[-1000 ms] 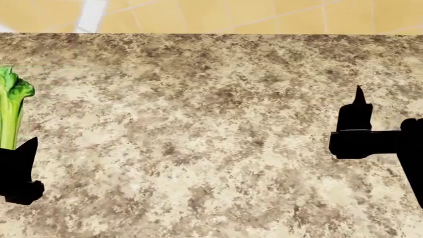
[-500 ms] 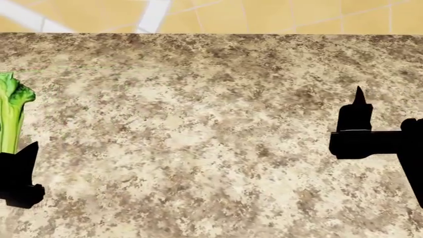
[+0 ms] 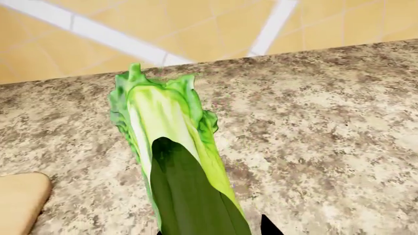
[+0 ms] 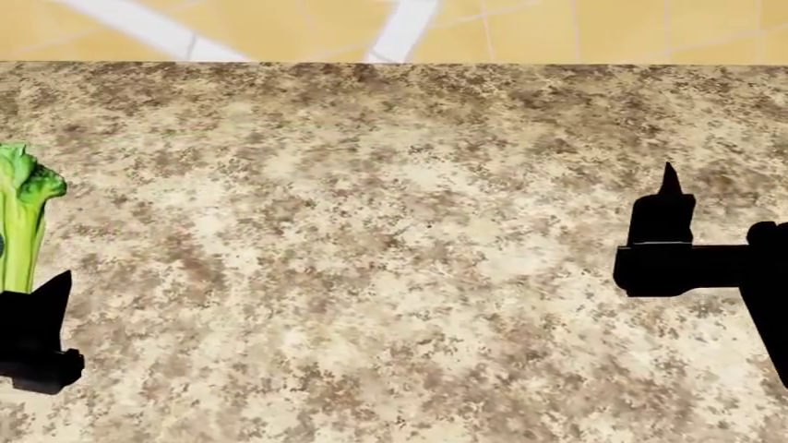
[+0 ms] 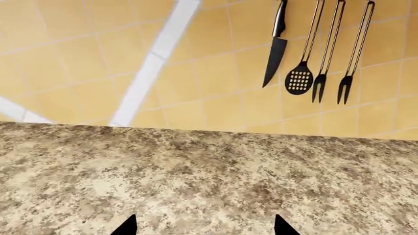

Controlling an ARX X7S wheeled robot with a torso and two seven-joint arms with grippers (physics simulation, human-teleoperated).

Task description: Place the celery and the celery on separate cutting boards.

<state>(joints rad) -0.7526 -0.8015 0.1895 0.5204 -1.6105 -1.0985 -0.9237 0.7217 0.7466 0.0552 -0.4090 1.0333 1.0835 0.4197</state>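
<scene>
**Celery in my left gripper, right gripper bare over the table**

My left gripper (image 4: 35, 323) is pinching a celery (image 4: 22, 217) by its lower stalk. In the left wrist view the stalk (image 3: 176, 161) runs straight out from between my fingers, its dark shaded underside nearest me, the pale ribbed part beyond, and the frilly green leaves at the far tip. The stalk is held clear above the table (image 4: 369, 240), pointing away from me toward the wall. Just off to one side of the gripper, low and close, a rounded corner of the tan board (image 3: 19, 200) shows on the table; the rest of it is out of frame. I cannot see the second celery or the white board in any view.

My right gripper (image 4: 665, 226) hovers over bare speckled stone, well apart from the left one. In the right wrist view its two fingertips (image 5: 125, 226) stand spread wide with nothing between them. Ahead of it the table runs on to the yellow tiled wall (image 5: 216, 63). Hanging on that wall, beyond and a little to the right of this gripper, are a knife (image 5: 277, 46), a slotted spoon (image 5: 302, 73) and two forks (image 5: 330, 73), all dark, side by side.
</scene>
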